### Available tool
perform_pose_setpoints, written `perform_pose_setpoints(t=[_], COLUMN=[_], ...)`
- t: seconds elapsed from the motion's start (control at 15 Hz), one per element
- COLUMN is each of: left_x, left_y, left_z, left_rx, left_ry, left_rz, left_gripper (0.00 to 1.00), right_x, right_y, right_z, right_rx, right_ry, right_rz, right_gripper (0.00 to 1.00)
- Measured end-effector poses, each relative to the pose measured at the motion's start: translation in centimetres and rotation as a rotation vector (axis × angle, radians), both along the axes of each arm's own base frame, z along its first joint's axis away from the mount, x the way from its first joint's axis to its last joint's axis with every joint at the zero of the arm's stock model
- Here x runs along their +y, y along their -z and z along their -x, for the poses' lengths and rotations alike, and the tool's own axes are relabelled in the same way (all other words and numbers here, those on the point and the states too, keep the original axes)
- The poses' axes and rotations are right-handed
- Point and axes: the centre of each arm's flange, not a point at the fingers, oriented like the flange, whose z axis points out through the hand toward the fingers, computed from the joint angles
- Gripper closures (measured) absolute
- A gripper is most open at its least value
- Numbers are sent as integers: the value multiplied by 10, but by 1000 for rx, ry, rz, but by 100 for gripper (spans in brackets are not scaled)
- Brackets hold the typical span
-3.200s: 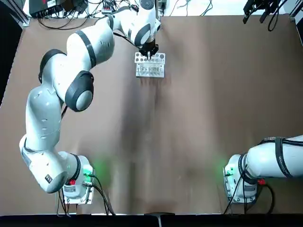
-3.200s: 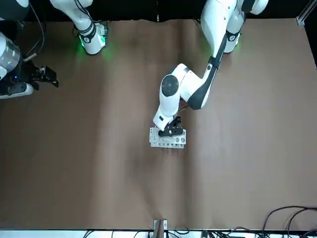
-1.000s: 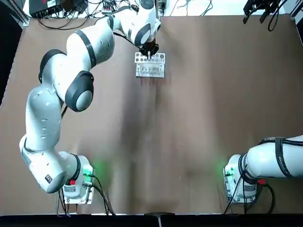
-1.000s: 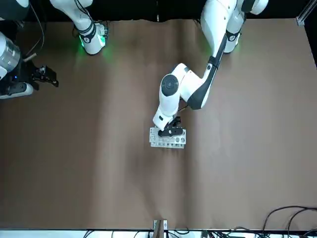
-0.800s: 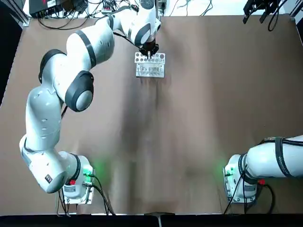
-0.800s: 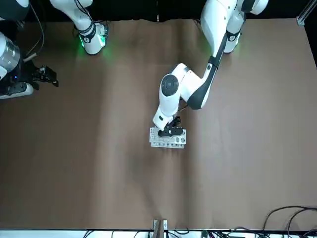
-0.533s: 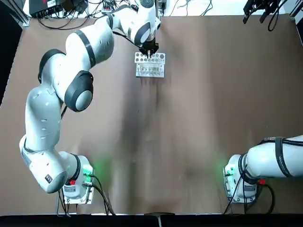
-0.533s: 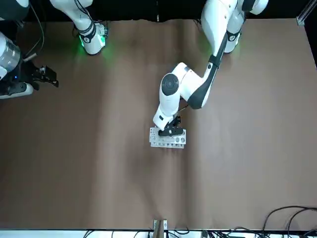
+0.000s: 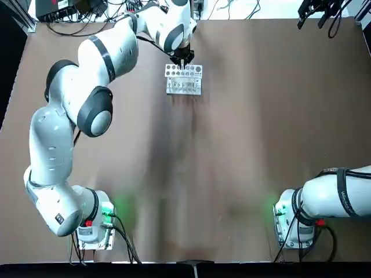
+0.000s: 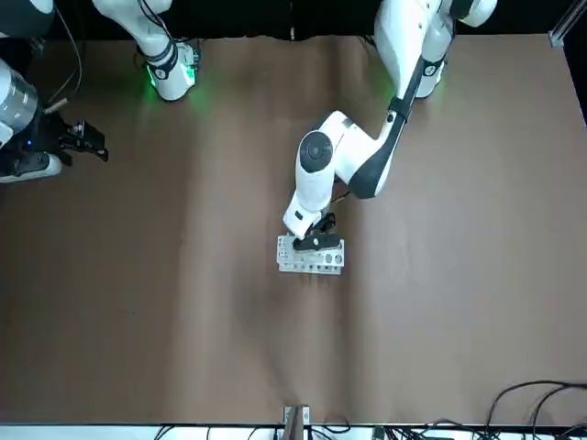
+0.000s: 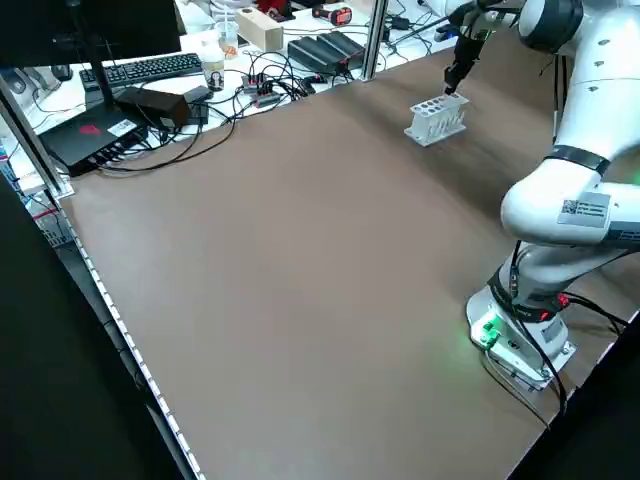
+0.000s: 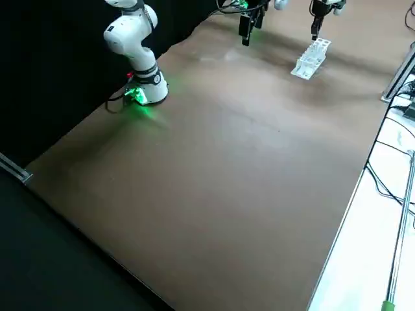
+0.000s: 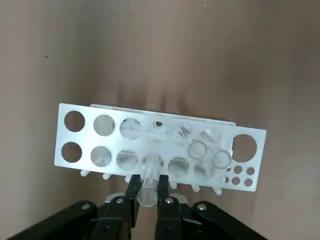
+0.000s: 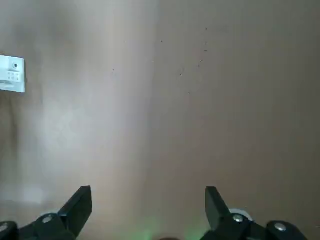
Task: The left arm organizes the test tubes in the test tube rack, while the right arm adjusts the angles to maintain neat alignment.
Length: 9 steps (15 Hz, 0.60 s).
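Two white robot arms sit at a brown table (image 9: 243,145). The left arm (image 9: 87,104) reaches far across to the test tube rack (image 9: 184,79), which stands on the table at the far side, near the middle. The left gripper (image 13: 147,187) is right above the rack and pinches one clear test tube (image 13: 148,181) tight between its fingers. The tube's lower end points at a hole in the near row of the rack. Other test tubes (image 13: 197,149) already stand in holes of the rack, some of them a bit tilted. The right arm (image 9: 333,200) is well away from the rack. The right gripper (image 10: 87,139) hangs over a bare part of the table with its fingers spread wide and nothing in them.
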Motion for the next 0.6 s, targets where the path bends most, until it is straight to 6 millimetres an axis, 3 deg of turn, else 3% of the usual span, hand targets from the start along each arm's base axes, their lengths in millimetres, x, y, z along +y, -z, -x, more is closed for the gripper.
perform_pose_setpoints(t=[0.6], left_x=[4], left_y=[-33], left_z=[3], left_rx=[10], left_ry=[-18], left_rz=[24], left_gripper=[82], right_x=[0], right_y=[0], right_z=[0], right_rx=[0], right_ry=[0], right_rz=[0], right_gripper=[0])
